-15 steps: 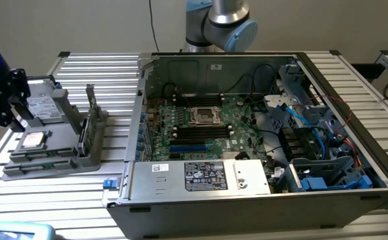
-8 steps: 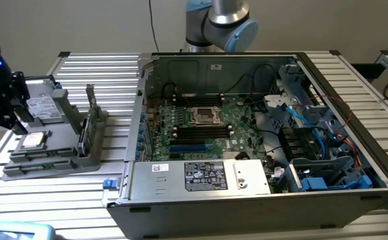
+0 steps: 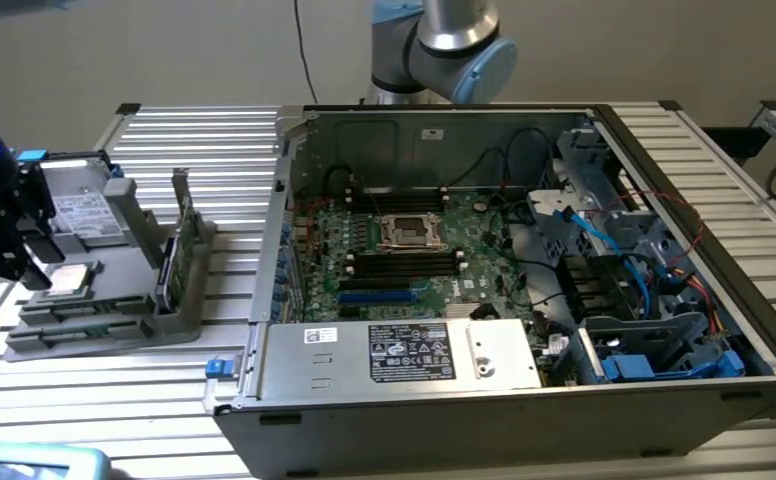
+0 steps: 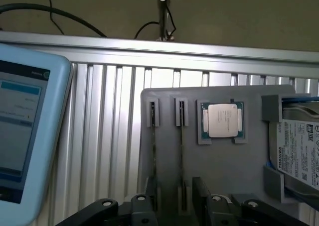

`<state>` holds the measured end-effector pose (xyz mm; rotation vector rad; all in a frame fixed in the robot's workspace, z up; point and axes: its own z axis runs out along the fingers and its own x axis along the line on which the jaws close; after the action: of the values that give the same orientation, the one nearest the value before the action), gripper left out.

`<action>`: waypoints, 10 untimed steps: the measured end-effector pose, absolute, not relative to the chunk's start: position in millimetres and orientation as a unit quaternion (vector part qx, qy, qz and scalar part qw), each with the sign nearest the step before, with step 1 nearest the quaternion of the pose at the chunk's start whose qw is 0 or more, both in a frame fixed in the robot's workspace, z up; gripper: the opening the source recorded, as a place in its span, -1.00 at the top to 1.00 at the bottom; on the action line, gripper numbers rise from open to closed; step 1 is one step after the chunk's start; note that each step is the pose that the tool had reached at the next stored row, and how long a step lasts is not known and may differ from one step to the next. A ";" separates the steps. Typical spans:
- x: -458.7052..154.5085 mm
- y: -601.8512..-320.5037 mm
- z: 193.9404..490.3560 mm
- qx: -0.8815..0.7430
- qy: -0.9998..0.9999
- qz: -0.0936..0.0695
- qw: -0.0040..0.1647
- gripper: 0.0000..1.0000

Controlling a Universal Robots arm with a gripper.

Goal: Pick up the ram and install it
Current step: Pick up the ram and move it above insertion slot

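Grey tray [image 4: 239,166], nine o'clock from the case [image 3: 402,135] in the exterior view, is holding the ram [image 4: 182,151] upright; your spread-jawed gripper [image 4: 174,188] is risking clipping the neighbouring stick [image 4: 152,151] if misaligned.

A grey holder tray [image 4: 164,99] lies on the ribbed aluminium table [image 4: 109,136]. Two thin memory sticks stand on edge in parallel slots: the ram [image 4: 181,154] and, just beside it, a second stick [image 4: 152,154]. A square silver processor [image 4: 222,120] sits in a pocket next to them, a labelled hard drive [image 4: 299,154] beyond it. The gripper [image 4: 174,198] hangs over the sticks, fingers apart. A blue-framed tablet [image 4: 25,131] lies beside the tray.
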<state>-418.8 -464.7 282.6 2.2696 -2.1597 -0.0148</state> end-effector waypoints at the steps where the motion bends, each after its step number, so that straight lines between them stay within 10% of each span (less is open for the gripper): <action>1: -418.8 -464.7 282.8 0.725 -0.689 -0.005 0.004 0.15; 10: -418.9 -470.4 269.9 0.725 -0.689 -0.005 0.004 0.15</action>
<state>-418.9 -470.4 269.9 2.2700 -2.1589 -0.0143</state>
